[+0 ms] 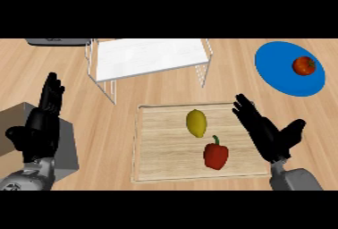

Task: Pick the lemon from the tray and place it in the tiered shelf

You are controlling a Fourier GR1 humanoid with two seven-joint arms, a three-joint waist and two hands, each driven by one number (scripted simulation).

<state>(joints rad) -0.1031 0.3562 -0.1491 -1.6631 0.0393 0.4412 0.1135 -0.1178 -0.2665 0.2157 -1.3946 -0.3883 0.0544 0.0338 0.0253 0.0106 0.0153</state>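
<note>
Lemon (196, 123) on tray (158, 172), beside pepper (216, 155). Right hand (267, 130) over tray's right edge, fingers straight, grasping nothing. Left hand (40, 123) likewise.

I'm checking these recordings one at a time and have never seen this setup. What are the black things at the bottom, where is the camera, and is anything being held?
The camera sits at the robot's head and looks steeply down at a wooden counter. The black shapes are its two hands on grey forearms. The left robot hand rests open at the left edge, fingers up. The right robot hand is open beside the wooden tray. Neither holds anything. On the tray lie a yellow lemon and a red pepper. Behind it stands a white wire shelf. At upper right a tomato sits on a blue plate.
</note>
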